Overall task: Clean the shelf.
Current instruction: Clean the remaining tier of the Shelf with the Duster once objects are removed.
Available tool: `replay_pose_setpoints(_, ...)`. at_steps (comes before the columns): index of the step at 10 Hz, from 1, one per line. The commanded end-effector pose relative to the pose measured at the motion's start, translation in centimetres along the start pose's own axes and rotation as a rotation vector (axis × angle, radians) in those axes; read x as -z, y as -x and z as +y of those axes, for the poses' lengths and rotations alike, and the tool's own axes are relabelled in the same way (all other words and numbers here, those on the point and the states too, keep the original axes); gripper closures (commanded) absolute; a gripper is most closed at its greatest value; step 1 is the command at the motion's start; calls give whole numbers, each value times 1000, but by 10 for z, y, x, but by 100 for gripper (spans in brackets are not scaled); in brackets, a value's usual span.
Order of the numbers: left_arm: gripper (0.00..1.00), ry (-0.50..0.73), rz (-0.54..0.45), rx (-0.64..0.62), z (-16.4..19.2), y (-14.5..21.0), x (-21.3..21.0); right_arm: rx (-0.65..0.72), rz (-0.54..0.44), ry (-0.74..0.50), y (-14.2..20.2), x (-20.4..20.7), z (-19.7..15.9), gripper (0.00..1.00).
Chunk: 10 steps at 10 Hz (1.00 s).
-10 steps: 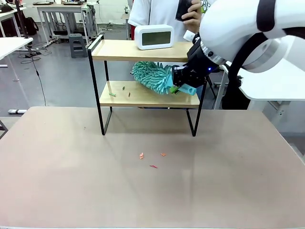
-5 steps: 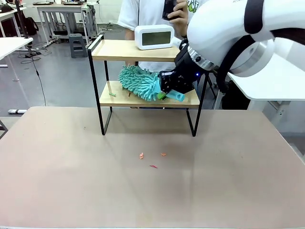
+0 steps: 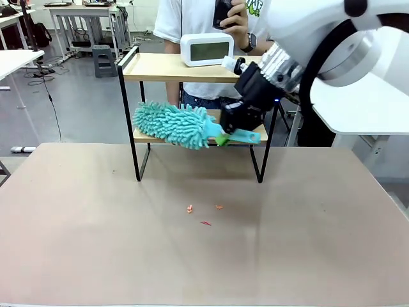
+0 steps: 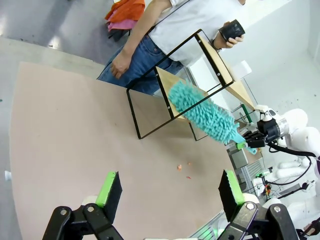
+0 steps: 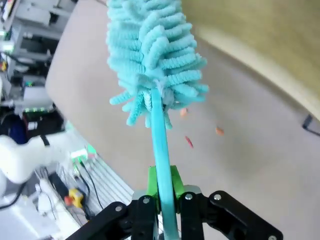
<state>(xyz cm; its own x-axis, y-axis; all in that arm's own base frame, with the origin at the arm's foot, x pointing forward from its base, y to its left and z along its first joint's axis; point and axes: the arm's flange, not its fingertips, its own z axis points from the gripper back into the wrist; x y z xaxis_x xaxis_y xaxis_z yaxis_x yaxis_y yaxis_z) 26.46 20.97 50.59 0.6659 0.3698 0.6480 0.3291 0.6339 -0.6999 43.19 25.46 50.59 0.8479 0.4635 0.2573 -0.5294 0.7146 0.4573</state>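
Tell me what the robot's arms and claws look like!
The right arm is chunky, rounded and white, with a black band, a black cable and a silver wrist ring. The left gripper and right gripper are black, each two-fingered with bright green pads.

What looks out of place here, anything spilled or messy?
Three small orange-red scraps lie scattered on the table in front of the shelf, like stray litter. Otherwise nothing stands out: the clock stands upright on the shelf's top board.

Duster [image 3: 169, 125] farther left along shelf [image 3: 160, 67]
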Motion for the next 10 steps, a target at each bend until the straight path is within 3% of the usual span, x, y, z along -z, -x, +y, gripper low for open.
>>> replay_pose_setpoints(1,0,14,-19,21,-1,0,2,-183,101,2,27,-41,-11,88)
replay_pose_setpoints(4,0,14,-19,21,-1,0,2,-314,62,-183,67,-80,-18,88)
replay_pose_setpoints(7,0,14,-19,21,-1,0,2,-257,8,-271,81,-90,-37,88)
replay_pose_setpoints(10,0,14,-19,21,-1,0,2,-296,-74,-338,147,-151,-51,88)
